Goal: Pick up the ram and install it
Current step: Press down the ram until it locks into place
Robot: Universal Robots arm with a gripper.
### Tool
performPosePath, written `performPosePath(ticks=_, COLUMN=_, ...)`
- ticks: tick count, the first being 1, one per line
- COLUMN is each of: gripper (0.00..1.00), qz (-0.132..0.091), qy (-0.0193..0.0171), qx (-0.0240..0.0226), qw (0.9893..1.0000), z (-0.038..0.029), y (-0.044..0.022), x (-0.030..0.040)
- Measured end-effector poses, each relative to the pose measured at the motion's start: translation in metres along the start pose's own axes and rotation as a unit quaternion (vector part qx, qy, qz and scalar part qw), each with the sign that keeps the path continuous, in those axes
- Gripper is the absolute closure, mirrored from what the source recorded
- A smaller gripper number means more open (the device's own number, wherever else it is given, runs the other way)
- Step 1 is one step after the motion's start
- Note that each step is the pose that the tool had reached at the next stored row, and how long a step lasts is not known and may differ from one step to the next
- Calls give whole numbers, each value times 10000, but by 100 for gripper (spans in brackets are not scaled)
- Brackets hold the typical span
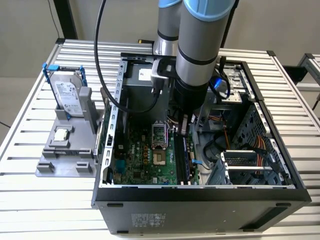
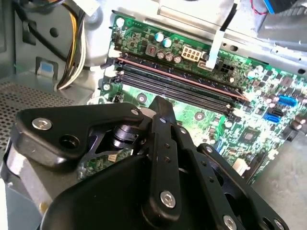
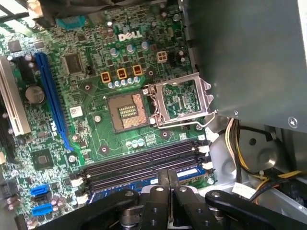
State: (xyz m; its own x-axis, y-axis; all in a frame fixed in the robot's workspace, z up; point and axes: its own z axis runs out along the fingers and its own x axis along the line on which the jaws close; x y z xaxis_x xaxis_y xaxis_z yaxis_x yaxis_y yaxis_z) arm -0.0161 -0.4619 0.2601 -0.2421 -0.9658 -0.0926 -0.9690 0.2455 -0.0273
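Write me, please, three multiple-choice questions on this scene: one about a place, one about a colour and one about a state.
1. Where is the hard drive?
A. In the grey fixture beside the computer case
B. Inside the case
C. On the floor

2. What colour is the long expansion slot on the motherboard?
A. Red
B. Blue
C. Yellow

3. How is the processor socket?
A. Closed over a chip
B. Covered by a cooler
C. Open and empty

Answers:
1 A, it stands in the fixture at the exterior view's left.
2 B, the first wrist view shows it blue.
3 C, its cover is lifted and bare contacts show.
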Motion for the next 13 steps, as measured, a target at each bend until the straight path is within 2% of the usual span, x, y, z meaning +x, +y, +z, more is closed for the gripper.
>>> performPosePath(ticks=8, gripper=100, qz=-356, qy=-10, qx=-32, qw=9994, z=8, y=0, x=1)
performPosePath(ticks=13, gripper=100, qz=-481, qy=-13, qx=-44, qw=9988, z=18, y=-17, x=2)
